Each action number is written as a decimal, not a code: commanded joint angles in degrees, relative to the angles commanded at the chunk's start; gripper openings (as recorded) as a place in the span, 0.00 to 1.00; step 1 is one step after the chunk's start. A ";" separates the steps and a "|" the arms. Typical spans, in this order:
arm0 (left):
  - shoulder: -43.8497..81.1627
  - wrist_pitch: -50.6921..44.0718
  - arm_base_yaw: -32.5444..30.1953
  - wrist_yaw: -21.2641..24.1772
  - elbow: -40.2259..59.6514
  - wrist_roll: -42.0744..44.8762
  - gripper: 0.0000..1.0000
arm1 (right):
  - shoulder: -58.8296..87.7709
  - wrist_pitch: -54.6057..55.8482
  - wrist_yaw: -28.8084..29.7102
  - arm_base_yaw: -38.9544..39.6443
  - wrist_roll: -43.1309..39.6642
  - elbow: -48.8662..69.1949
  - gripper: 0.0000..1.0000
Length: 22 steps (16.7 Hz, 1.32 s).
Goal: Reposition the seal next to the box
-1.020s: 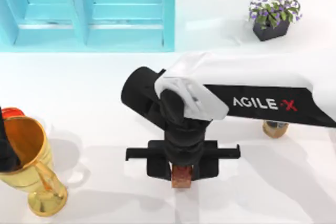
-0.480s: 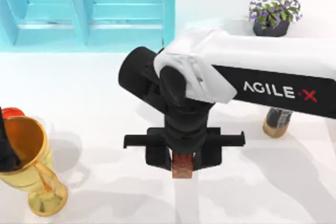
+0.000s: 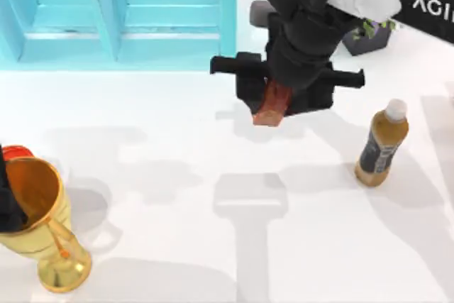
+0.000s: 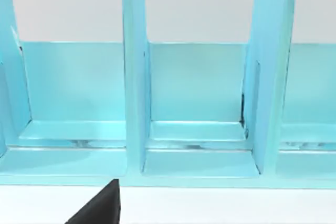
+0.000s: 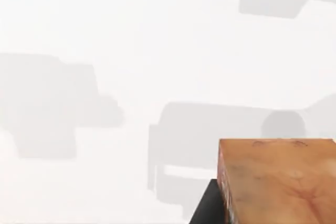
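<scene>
One seal (image 3: 272,104) — clamped in right pincer (image 3: 273,106).

A tall gold metal goblet (image 3: 44,225) is seen standing upright on the white counter (image 3: 156,175) near its left front corner, with a small red object (image 3: 15,152) just behind its rim. An amber plastic bottle with a white cap and dark label (image 3: 379,144) stands upright towards the right side, well apart from the goblet. A dark square pot of purple flowers (image 3: 369,33) is placed farther back on the right, partly hidden. Soft grey shadows are cast across the counter between them.
</scene>
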 joint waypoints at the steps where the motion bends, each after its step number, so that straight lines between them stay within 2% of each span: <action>1: 0.00 0.00 0.00 0.00 0.00 0.00 1.00 | 0.25 -1.59 -0.18 -3.76 -3.84 1.84 0.00; 6: 0.00 0.00 0.00 0.00 0.00 0.00 1.00 | 0.75 -14.73 1.92 -22.39 -22.20 6.36 0.00; 9: 0.00 0.00 0.00 0.00 0.00 0.00 1.00 | -0.21 -20.06 3.71 -29.31 -29.11 6.89 0.00; 17: 0.00 0.00 0.00 0.00 0.00 0.00 1.00 | -0.34 -20.77 3.50 -31.08 -31.30 7.32 0.00; 22: 0.00 0.00 0.00 0.00 0.00 0.00 1.00 | -1.25 -12.59 -0.43 -31.30 -31.62 3.27 0.00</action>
